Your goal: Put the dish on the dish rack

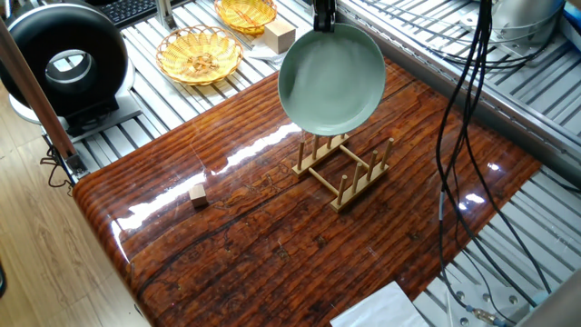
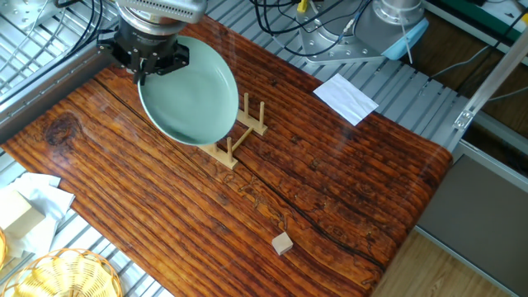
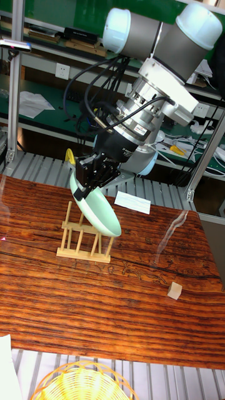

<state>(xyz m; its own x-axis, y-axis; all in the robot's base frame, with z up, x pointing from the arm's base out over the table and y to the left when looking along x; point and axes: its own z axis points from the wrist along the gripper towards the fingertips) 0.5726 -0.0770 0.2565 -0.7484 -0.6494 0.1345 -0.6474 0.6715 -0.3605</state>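
Gripper (image 3: 83, 186) pinches the rim of the dish (image 3: 99, 213), fingers closed on it. Dish hangs tilted, in the air, right above the rack (image 3: 83, 239), lower edge above the pegs. Rack stands on the wooden table (image 3: 125, 300). Small cube (image 3: 175, 290) well apart.

The arm is angled downward, and the claw (image 3: 87, 182) is clamped on the dish (image 3: 100, 214) rim.
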